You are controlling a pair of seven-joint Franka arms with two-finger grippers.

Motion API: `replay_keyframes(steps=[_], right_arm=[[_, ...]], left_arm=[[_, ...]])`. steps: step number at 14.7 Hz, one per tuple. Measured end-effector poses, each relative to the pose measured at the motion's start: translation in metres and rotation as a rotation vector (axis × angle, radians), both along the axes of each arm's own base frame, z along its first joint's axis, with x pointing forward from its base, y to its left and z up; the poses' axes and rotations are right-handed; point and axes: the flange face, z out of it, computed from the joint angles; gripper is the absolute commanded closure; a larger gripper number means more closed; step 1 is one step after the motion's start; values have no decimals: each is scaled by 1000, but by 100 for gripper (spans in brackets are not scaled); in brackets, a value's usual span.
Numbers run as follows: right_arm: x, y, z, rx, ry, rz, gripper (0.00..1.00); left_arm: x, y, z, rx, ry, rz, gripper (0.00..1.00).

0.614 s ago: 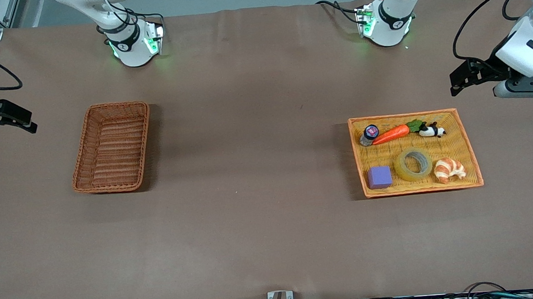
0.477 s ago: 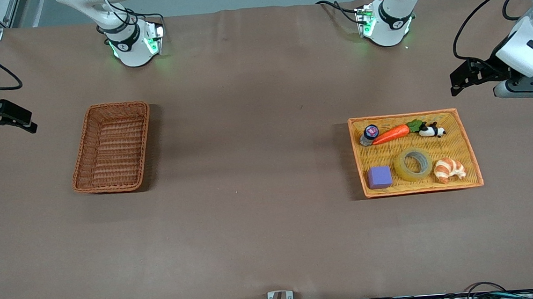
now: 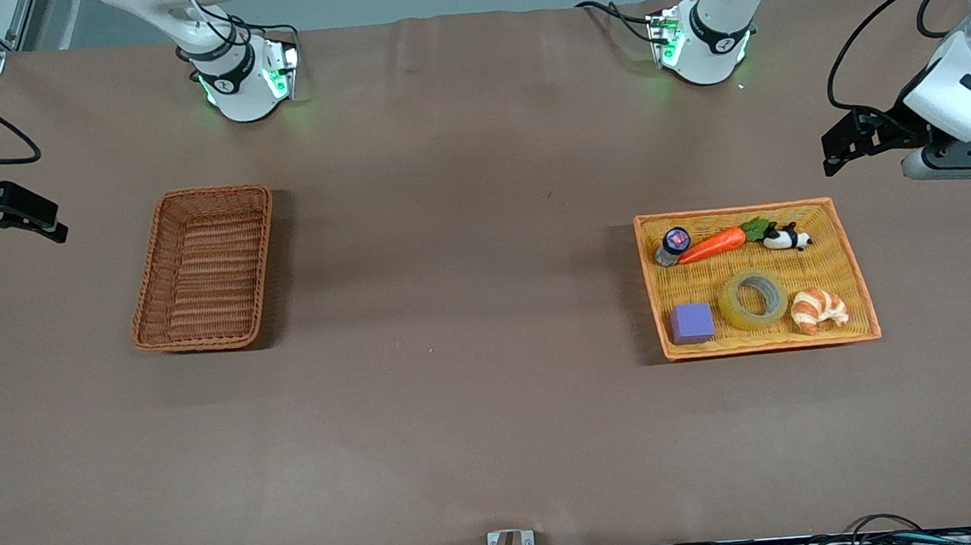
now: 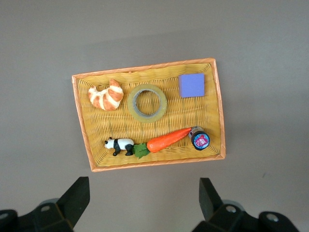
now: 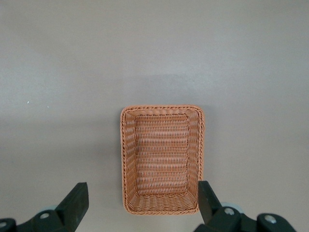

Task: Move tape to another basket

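Tape (image 3: 753,299) lies untouched in the orange tray (image 3: 853,268); the basket (image 3: 203,268) sits empty. Left gripper (image 4: 142,205) and right gripper (image 5: 142,205) hover spread, holding nothing.

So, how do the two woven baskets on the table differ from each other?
The basket is reddish-brown, while the tray is bright orange-yellow. The basket is narrower with higher sides; the tray is wider and shallow. The basket holds nothing, whereas the tray holds the tape, a croissant, a purple block, a carrot, a panda figure and a small bottle. Both are rectangular and woven.
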Motion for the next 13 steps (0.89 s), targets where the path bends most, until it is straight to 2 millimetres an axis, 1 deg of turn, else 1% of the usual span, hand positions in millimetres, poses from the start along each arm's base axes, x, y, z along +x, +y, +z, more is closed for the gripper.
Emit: replay_keyframes(steps=[2, 3, 5, 6, 8, 10, 13], right_arm=[[0, 0, 0, 0, 0, 0, 0], [0, 0, 0, 0, 0, -1, 0], [0, -1, 0, 0, 0, -1, 0], [0, -1, 0, 0, 0, -2, 0], [0, -1, 0, 0, 0, -2, 0], [0, -2, 0, 0, 0, -3, 0], [0, -2, 0, 0, 1, -4, 0]], left_arm=[[3, 1, -5, 3, 9, 2, 0], [6, 3, -12, 3, 22, 5, 0], [17, 13, -33, 4, 50, 25, 0], [24, 22, -48, 3, 58, 41, 0], [34, 41, -85, -1, 62, 72, 0], [38, 56, -135, -4, 66, 96, 0], [36, 71, -206, -8, 78, 115, 0]])
